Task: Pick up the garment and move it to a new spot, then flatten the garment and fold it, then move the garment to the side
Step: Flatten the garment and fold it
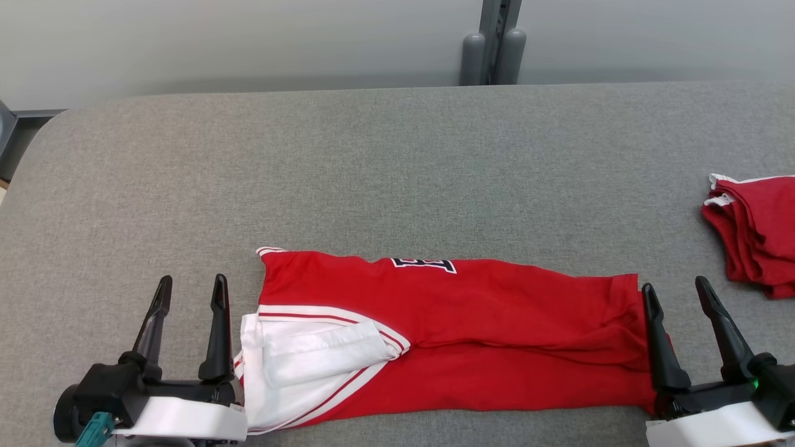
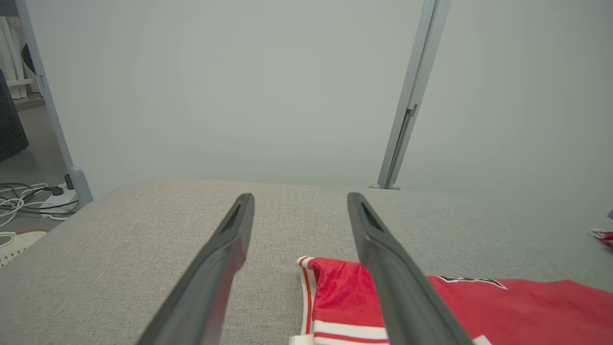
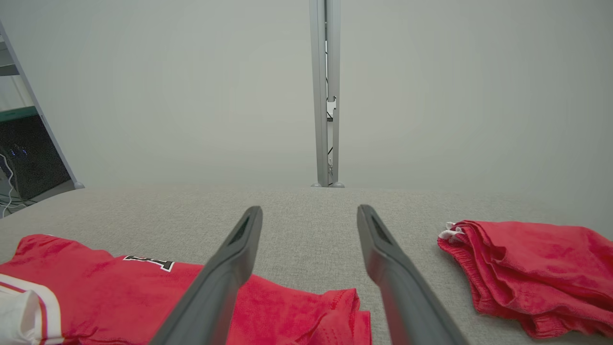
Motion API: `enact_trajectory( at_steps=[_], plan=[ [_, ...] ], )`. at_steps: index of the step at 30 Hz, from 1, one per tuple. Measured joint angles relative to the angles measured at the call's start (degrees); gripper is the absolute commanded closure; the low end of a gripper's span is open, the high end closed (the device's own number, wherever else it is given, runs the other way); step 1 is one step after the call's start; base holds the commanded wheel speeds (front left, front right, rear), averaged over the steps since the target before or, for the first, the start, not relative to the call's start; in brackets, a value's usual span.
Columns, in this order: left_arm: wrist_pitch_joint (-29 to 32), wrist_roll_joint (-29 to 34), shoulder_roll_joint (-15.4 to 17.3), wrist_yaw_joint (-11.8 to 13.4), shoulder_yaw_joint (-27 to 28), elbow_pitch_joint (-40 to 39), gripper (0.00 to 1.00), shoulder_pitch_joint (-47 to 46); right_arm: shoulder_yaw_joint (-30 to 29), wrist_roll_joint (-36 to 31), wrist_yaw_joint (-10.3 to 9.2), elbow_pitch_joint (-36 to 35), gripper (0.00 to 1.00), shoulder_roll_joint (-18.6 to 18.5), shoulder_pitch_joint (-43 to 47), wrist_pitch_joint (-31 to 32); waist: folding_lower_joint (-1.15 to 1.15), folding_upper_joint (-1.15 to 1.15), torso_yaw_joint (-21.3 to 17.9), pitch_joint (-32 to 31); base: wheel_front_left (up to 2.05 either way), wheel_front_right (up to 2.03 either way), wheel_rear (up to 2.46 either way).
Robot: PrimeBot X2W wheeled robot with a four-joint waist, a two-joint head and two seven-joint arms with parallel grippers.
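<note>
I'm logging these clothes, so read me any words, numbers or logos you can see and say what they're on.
Jersey: black, white-edged print at its far edge, cut off by the fold, cannot be read.
Red pile: no text visible.

A bunched red pile [image 1: 754,242] lies on the grey surface [image 1: 397,161], just right of the right jaws. A metal post [image 1: 494,49] stands far ahead of both pairs.
</note>
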Motion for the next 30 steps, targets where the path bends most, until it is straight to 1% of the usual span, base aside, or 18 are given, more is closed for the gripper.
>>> enact_trajectory(
  at_steps=[9, 15, 20, 24, 30],
  plan=[
    [-0.01, 0.73, -1.23, -1.71, 0.89, 3.33, 0.0, -0.08, -0.14, -0.51, 0.0, 1.37, 0.0, 0.62, -0.01, 0.0, 0.0, 0.0, 0.26, -0.24, 0.0, 0.0, 0.0],
    [0.0, 0.93, -1.56, -2.29, 1.33, 4.44, 0.0, -0.23, -0.33, -0.59, 0.0, 2.03, 0.0, 0.74, -0.09, 0.01, 0.0, 0.0, 0.54, -0.44, 0.0, 0.0, 0.0],
    [0.0, 1.74, -1.76, -2.72, 1.34, 4.58, 0.0, -0.71, -2.09, -0.57, 0.0, 4.43, 0.0, 0.79, -0.2, 0.44, 0.0, 0.0, 0.86, -0.23, 0.0, 0.0, 0.0],
    [0.0, 1.93, -1.98, -3.24, 1.12, 4.75, 0.0, -1.33, -3.54, 0.11, 0.0, 9.9, 0.0, 0.77, -0.42, 0.62, 0.0, 0.0, 1.25, 0.38, 0.0, 0.0, 0.0],
    [-0.01, 2.29, -2.46, -3.81, 0.68, 5.24, 0.0, -2.15, -3.49, 2.19, 0.0, 21.02, 0.0, 0.99, -2.25, 0.54, 0.0, 0.0, 1.84, 1.16, 0.0, 0.0, 0.0]
  ],
)
